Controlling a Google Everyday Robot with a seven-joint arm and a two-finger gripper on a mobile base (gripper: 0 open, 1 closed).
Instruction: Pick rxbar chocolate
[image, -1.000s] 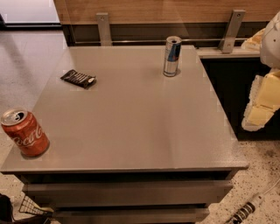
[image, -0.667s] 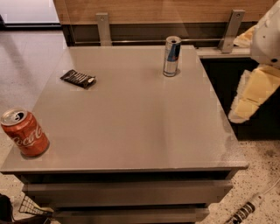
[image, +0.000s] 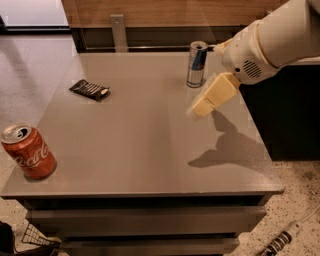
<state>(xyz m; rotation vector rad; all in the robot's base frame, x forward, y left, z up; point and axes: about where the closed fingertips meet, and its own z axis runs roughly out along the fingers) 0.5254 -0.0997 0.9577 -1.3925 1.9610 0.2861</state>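
Fully open, the gripper (image: 201, 107) hovers far from the flat rxbar chocolate (image: 89, 89).

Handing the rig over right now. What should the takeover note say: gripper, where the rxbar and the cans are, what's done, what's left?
Gripper: above the right side of the table, just in front of the slim blue-silver can, touching nothing.
rxbar chocolate: lying flat on the table's far left, well apart from the gripper.
Red Coca-Cola can: upright at the near left corner.
Done: no grasp yet; the bar lies untouched.
Left: carry the gripper left to the bar, lower, grip, lift.
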